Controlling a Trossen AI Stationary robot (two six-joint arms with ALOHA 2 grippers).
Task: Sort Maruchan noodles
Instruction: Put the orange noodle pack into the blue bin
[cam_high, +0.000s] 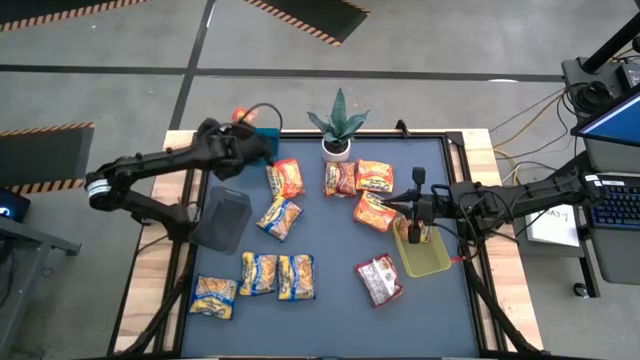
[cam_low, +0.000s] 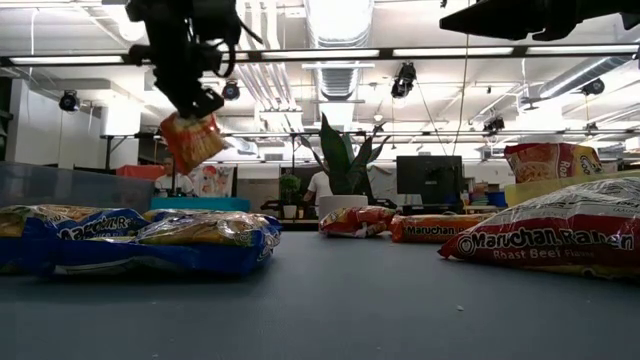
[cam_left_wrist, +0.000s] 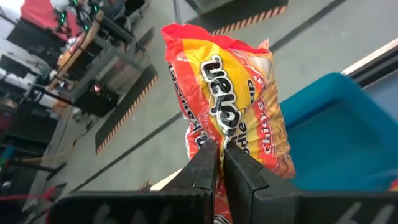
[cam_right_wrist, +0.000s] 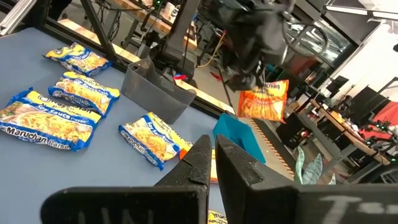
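Aloft, left tool (cam_left_wrist: 219, 158) pinches crinkly orange packet (cam_left_wrist: 233, 102).

The packet (cam_left_wrist: 233, 109) up in the air is orange-red with a yellow middle and white lettering, next to a bright blue bin (cam_left_wrist: 348, 134). On the dark blue-grey table (cam_high: 340, 310) there are yellow-and-blue packets (cam_high: 277, 275), more orange ones (cam_high: 375, 177), and a red-and-white one (cam_high: 379, 279) beside the yellow-green bin (cam_high: 428, 260).

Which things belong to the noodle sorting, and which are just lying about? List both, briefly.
Job: orange packet in the shut left gripper; other orange packets, yellow-and-blue packets, red-and-white packet; blue bin, yellow-green bin, grey bin.
Lying about: potted plant; keyboard.
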